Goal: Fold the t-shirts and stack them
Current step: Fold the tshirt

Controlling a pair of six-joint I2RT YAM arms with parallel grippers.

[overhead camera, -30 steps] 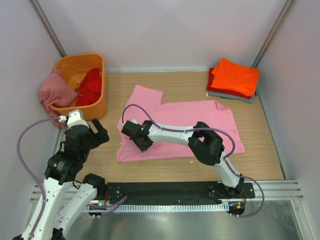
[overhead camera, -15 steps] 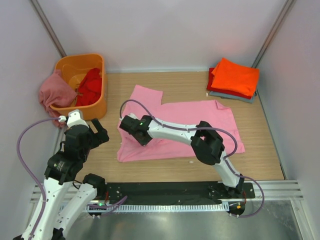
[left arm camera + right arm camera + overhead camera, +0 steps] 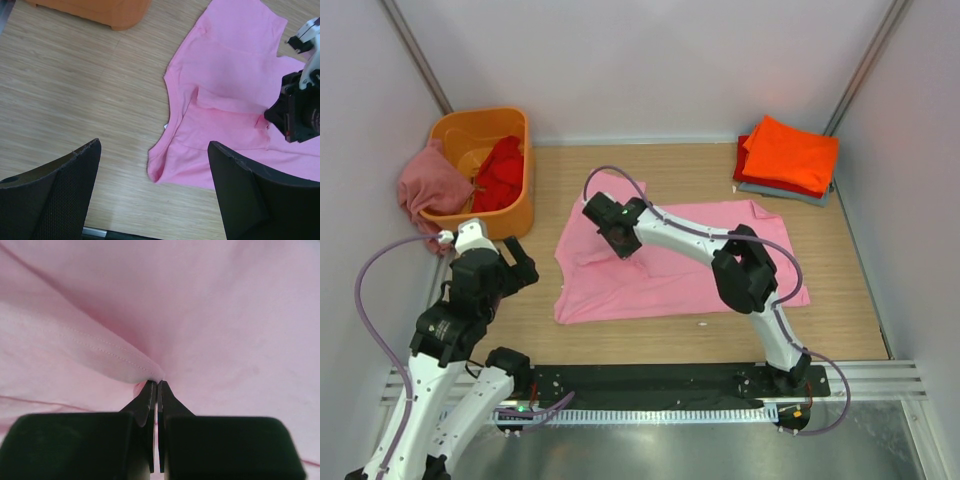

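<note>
Robot lab test cell. Closed in on three sides by plain white walls (image 3: pixel 650 60), with a bare wooden table (image 3: pixel 670 165) as floor. Arms (image 3: pixel 675 232) bolted to a metal rail (image 3: pixel 875 380) at the near edge, purple cables (image 3: pixel 360 290) looping free.

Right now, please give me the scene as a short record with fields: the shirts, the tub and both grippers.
spread shirt: pink shirt, mostly flat on the table, left part rumpled
right gripper: shut, pinching a fold of the pink shirt
left gripper: open, holding nothing, over the table left of the pink shirt
folded stack: far right corner; orange shirt on top, folded red shirt under it, grey-blue shirt at the bottom
tub: far left; loose red shirt inside, dusty rose shirt draped over its left rim
</note>
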